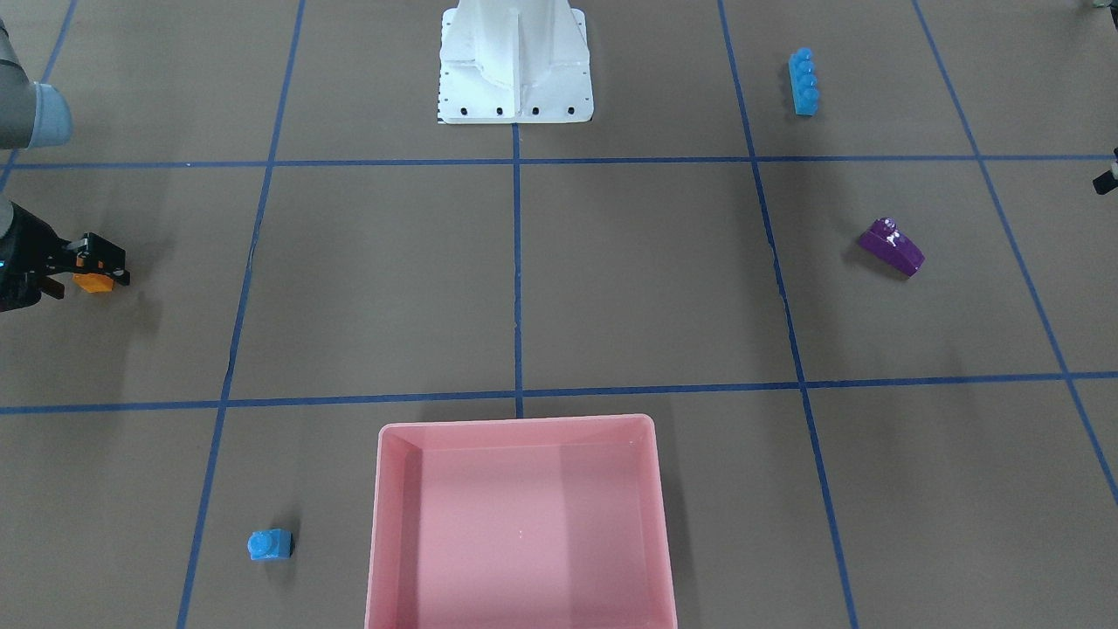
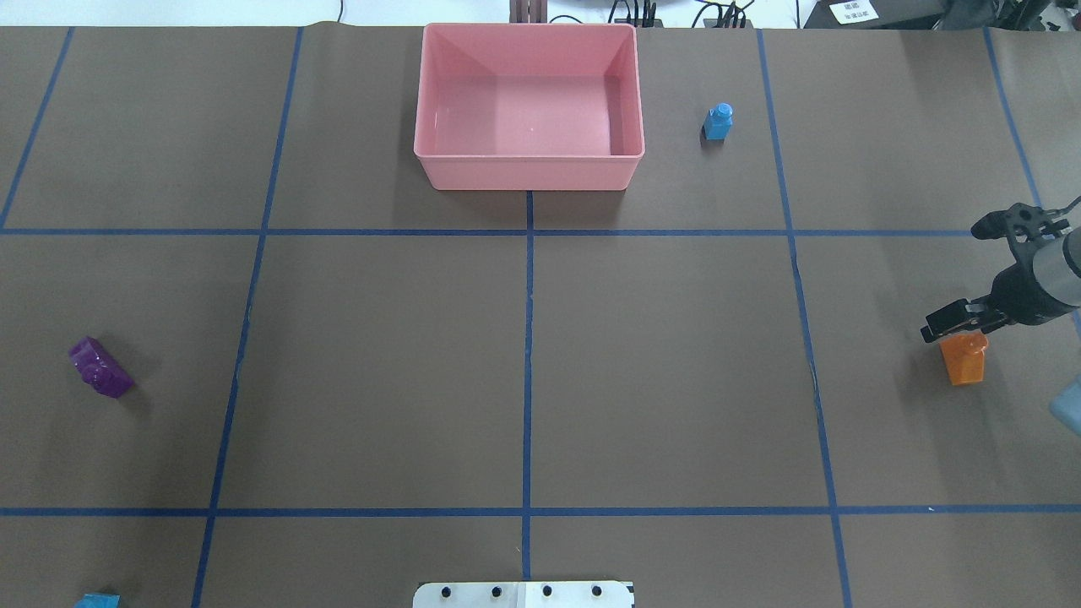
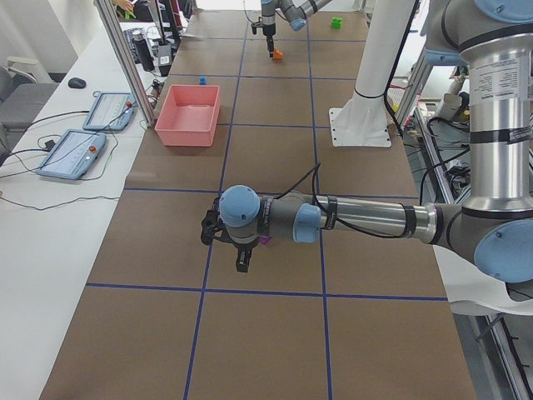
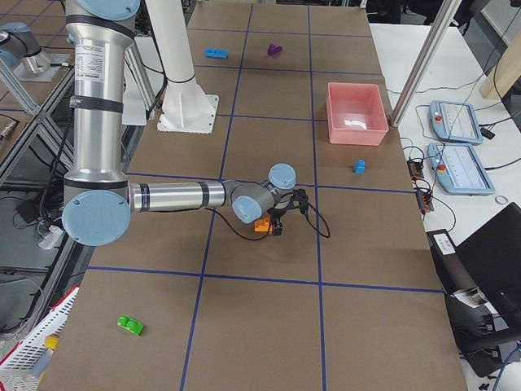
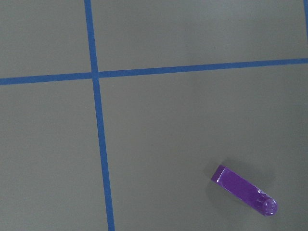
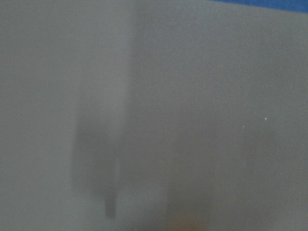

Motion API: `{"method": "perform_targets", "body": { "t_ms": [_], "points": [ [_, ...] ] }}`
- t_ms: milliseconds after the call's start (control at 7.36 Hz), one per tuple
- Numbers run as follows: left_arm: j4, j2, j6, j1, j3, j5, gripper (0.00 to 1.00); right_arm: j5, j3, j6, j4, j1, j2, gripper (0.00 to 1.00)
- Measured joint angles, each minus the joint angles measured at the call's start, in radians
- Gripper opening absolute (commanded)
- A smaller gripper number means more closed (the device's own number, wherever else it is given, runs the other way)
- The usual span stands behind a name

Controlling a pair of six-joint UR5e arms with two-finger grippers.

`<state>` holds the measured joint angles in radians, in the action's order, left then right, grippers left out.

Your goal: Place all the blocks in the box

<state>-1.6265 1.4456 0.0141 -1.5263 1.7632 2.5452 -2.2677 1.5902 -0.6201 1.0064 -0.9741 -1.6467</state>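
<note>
The pink box (image 1: 515, 425) stands empty at the table's far middle, also in the overhead view (image 2: 528, 176). My right gripper (image 1: 103, 266) (image 2: 956, 323) is low at the table, its jaws open over the orange sloped brick (image 1: 93, 283) (image 2: 964, 359). The purple brick (image 1: 891, 247) (image 5: 244, 191) lies on my left side. My left gripper (image 3: 241, 265) hovers above the purple brick; it is open. The long light-blue brick (image 1: 803, 81) lies near the base. The small light-blue brick (image 1: 269, 544) sits beside the box. The green brick (image 4: 130, 325) lies far right.
The white robot base (image 1: 515, 79) stands at the near middle edge. Blue tape lines divide the brown table into squares. Teach pendants (image 3: 71, 154) lie on a side bench beyond the box.
</note>
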Motion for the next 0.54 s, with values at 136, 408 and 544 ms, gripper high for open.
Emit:
{"method": "perform_targets", "body": {
  "t_ms": [136, 408, 544],
  "points": [
    [0.000, -0.003, 0.002, 0.000, 0.000, 0.006, 1.00, 0.000, -0.018, -0.004, -0.002, 0.005, 0.000, 0.34],
    [0.001, -0.009, 0.008, 0.000, -0.002, 0.047, 1.00, -0.014, -0.022, -0.008, 0.000, 0.004, -0.004, 0.15],
    [0.001, -0.009, 0.009, 0.000, -0.002, 0.056, 1.00, -0.026, -0.013, -0.009, 0.001, 0.005, -0.012, 0.00]
  ]
}}
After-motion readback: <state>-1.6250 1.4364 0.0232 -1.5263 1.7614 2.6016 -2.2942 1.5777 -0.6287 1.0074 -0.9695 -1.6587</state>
